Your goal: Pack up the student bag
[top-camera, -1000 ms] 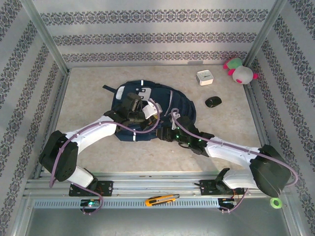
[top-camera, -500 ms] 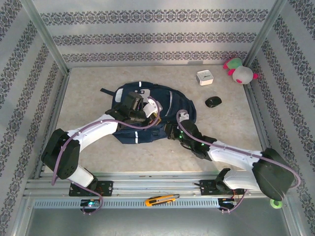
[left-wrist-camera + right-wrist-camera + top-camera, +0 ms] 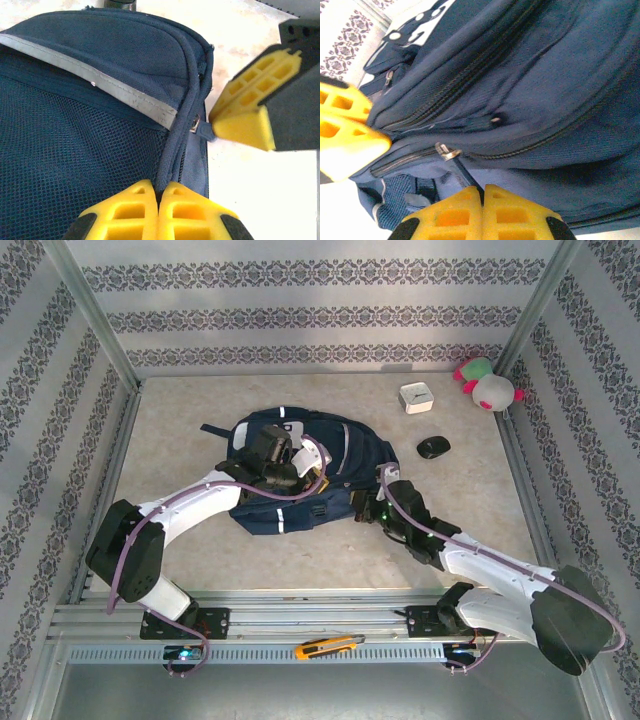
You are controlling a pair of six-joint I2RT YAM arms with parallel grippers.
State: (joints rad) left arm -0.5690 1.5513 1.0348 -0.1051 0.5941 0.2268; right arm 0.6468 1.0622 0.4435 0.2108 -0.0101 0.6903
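Lying on the near rail between the arm bases, an orange utility knife is sitting apart from everything else. Just beyond it, the right gripper is pressing its yellow fingers fully together on the dark zipper pull at the near right edge of the student bag. The left gripper is clamping shut on the bag's piped seam beside the mesh panel, close to the right gripper's fingertip. The navy bag is lying flat in the middle of the table, under both grippers. Farther right, a black computer mouse is resting near the bag. A white box and a pink-and-green plush toy are sitting toward the far right corner.
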